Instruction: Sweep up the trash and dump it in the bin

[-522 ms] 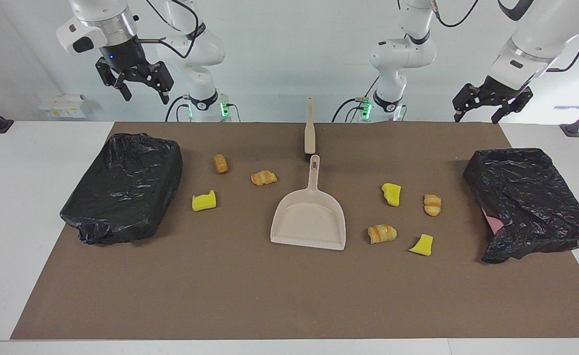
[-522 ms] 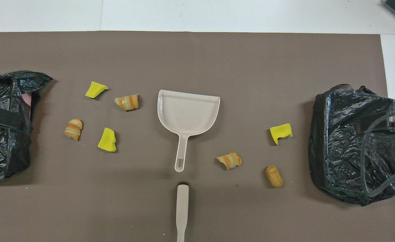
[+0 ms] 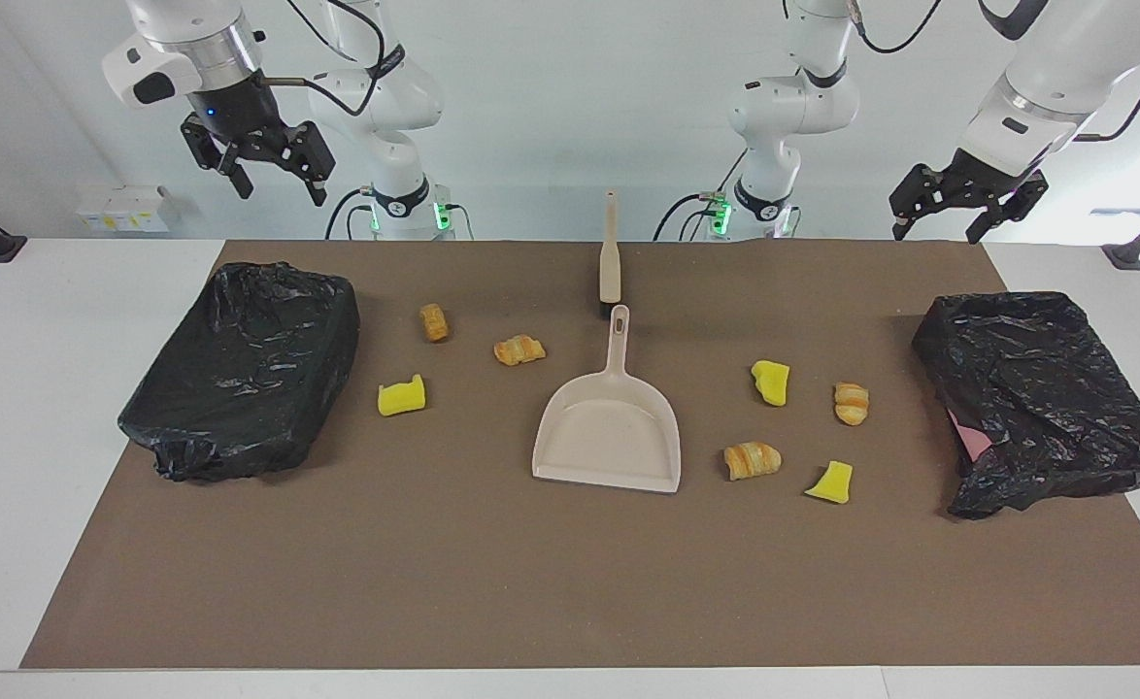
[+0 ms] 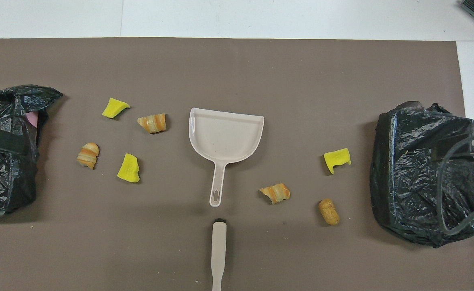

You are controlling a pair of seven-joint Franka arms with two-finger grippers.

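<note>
Several pieces of trash lie on the brown mat. Three lie toward the right arm's end: a yellow sponge chunk [image 3: 402, 396] [image 4: 337, 159], a striped roll and a plain one [image 3: 434, 322] [image 3: 519, 349]. Toward the left arm's end lie two sponge chunks [image 3: 770, 382] [image 3: 830, 482] and two rolls [image 3: 851, 403] [image 3: 752, 459]. A bin wrapped in a black bag stands at each end: one [image 3: 240, 369] [image 4: 422, 173] under the right arm, the other [image 3: 1036, 398] [image 4: 7, 149] under the left arm. My right gripper [image 3: 279, 186] hangs open and empty high above its bin. My left gripper [image 3: 939, 231] hangs open and empty above the other.
A beige dustpan [image 3: 609, 427] [image 4: 225, 137] lies mid-mat, its handle pointing toward the robots. A beige brush [image 3: 610, 257] [image 4: 218, 254] lies in line with it, nearer to the robots. White table [image 3: 36, 408] borders the mat.
The right gripper has drifted slightly toward its end of the table. Nothing on the mat has moved.
</note>
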